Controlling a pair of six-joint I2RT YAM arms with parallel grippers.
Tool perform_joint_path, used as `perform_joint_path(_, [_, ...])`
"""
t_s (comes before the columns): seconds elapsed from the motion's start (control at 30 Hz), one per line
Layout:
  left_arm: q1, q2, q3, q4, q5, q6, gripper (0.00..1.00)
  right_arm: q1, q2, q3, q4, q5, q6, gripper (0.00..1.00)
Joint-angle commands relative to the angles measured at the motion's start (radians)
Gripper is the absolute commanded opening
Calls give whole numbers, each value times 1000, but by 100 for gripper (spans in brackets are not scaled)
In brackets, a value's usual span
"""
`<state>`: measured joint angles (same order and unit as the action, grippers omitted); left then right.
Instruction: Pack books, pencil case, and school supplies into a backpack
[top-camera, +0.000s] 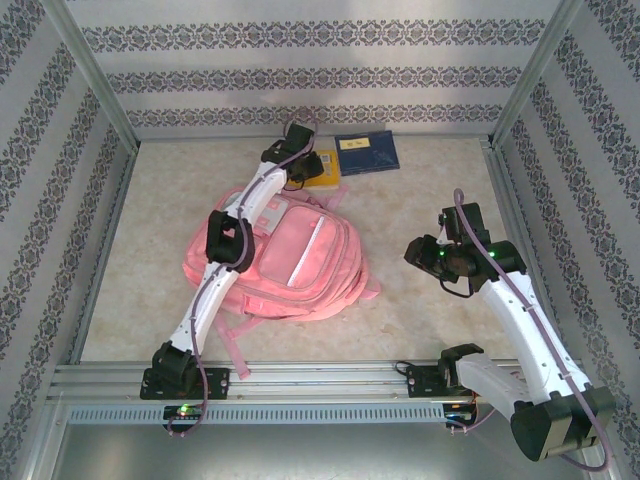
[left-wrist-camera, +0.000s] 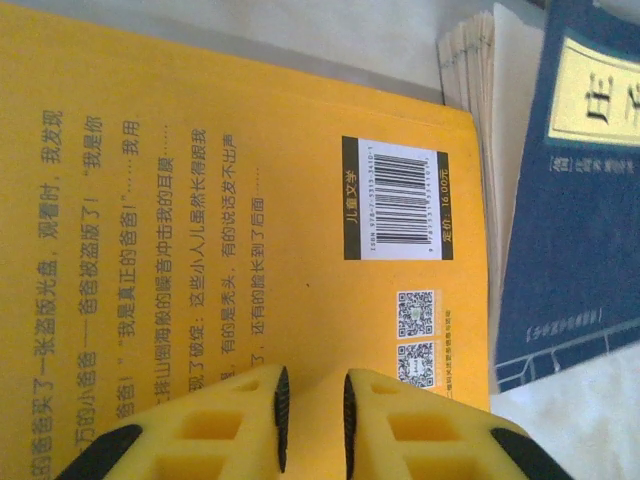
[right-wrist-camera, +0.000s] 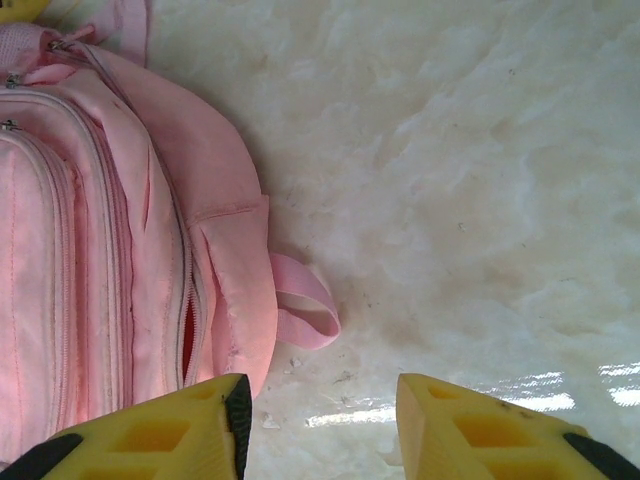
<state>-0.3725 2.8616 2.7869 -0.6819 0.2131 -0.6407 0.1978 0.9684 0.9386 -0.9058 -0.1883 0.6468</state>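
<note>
**Left gripper closing over the yellow book at the table's far edge; backpack waits mid-table.**

The backpack (top-camera: 275, 255) lies flat left of the table's (top-camera: 420, 330) centre, and I cannot tell whether its main opening is unzipped. 2 books sit just beyond it by the far edge: the yellow book (left-wrist-camera: 250, 200) and, just beside it on the right, the navy book (left-wrist-camera: 580, 200). The left gripper (left-wrist-camera: 315, 385) is over the yellow book with its jaws drawn to a slim gap; whether they pinch the cover I cannot tell. The right gripper (right-wrist-camera: 320, 395) hangs open and empty over bare table by the backpack's right side. Likely risks are these: a pinch on the cover alone would let the book flop open or slip, a lift could nudge the navy book, and a shut bag would block packing.
</note>
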Motion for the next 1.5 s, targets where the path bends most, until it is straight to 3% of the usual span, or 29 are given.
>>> perform_joint_path(0.0, [-78,65,-41,-37,125,-3,20,-12,-22,-14,-20,63,-34,46])
perform_joint_path(0.3, [-211,24,-115,-15,207,-61,15,-28,-19,64,-105,336,-98,52])
perform_joint_path(0.57, [-319,4,-175,3,260,-108,13,-71,3,132,-128,447,-88,54])
perform_joint_path(0.87, [-431,-95,-299,46,328,-207,11,-214,13,74,-16,429,47,53])
perform_joint_path(1.1, [-529,-253,-504,54,398,-213,13,-282,156,93,149,403,47,54])
perform_joint_path(1.27, [-566,-411,-701,49,414,-91,25,-310,269,87,257,267,-44,55])
perform_joint_path(1.47, [-562,-643,-944,207,452,7,44,-313,382,13,353,60,-131,55])
